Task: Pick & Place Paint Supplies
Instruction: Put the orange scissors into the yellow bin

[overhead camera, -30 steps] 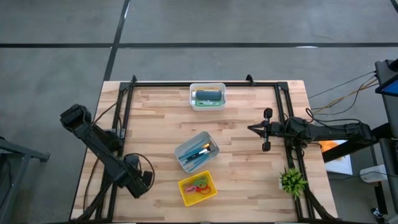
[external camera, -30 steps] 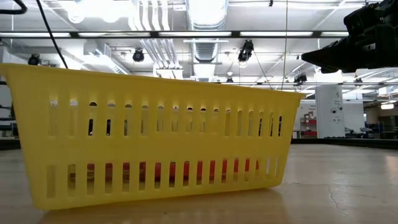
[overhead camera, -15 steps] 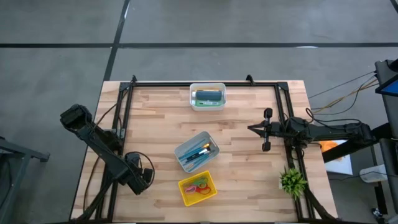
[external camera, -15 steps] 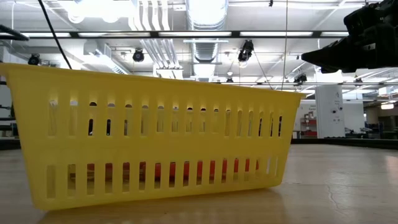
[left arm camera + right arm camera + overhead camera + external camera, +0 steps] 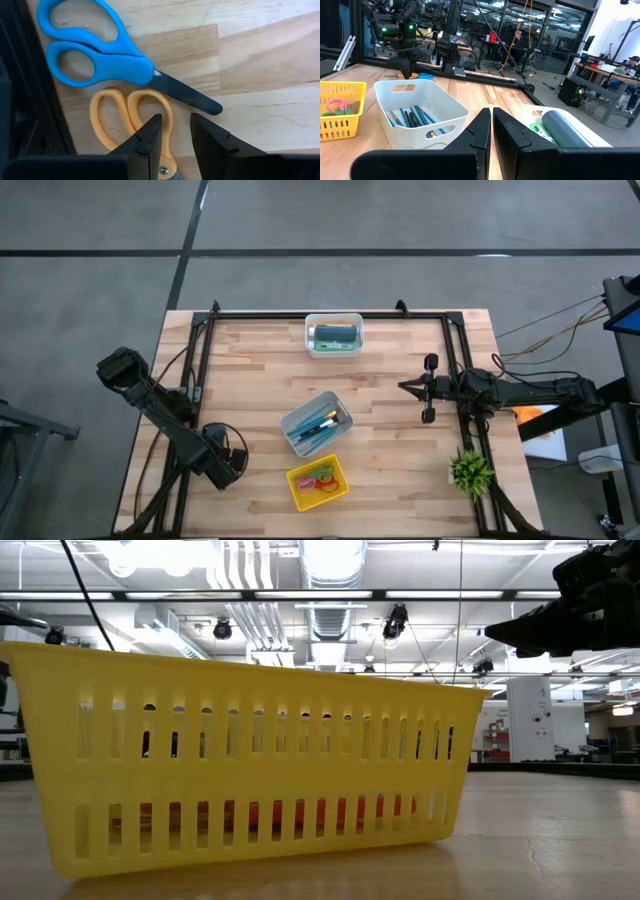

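Note:
Several thin brushes (image 5: 320,425) lie in a pale bin (image 5: 316,423) at the table's middle, seen also in the right wrist view as brushes (image 5: 412,117). A dark blue-green tube (image 5: 561,128) lies in a white bin (image 5: 334,335) at the far edge. My left gripper (image 5: 228,465) points down near the table's front left. It is open, and its fingers (image 5: 150,140) stand over the handle of orange scissors (image 5: 131,117), beside blue scissors (image 5: 100,55). My right gripper (image 5: 430,388) is shut and level at the right, touching nothing.
A yellow slotted basket (image 5: 318,483) with red and green items stands at the front middle and fills the low view as the basket (image 5: 250,770). A green spiky plant (image 5: 470,470) sits at the front right. A black frame rail (image 5: 30,100) runs beside the scissors.
My left gripper has sunk toward the table at the front left, still pointing down, with its fingers equally wide apart.

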You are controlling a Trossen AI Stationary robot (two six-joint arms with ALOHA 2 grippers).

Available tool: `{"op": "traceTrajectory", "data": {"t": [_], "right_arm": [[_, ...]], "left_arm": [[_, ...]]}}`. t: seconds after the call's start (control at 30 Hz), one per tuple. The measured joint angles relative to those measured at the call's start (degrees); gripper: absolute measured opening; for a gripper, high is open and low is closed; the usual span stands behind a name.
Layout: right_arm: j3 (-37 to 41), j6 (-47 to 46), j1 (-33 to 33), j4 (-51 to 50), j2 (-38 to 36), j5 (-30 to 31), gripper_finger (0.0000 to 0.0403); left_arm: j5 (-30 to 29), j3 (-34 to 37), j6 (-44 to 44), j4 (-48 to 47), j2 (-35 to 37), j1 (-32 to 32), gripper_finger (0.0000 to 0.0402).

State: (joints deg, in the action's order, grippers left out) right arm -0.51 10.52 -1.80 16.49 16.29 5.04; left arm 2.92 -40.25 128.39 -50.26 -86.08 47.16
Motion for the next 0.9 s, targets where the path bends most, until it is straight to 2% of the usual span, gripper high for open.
{"op": "traceTrajectory", "data": {"t": [0.9], "right_arm": [[-0.01, 0.00, 0.01, -0.02, 0.00, 0.00, 0.0015]], "left_arm": [[-2.24, 0.26, -1.96, 2.25, 0.00, 0.01, 0.0097]]}}
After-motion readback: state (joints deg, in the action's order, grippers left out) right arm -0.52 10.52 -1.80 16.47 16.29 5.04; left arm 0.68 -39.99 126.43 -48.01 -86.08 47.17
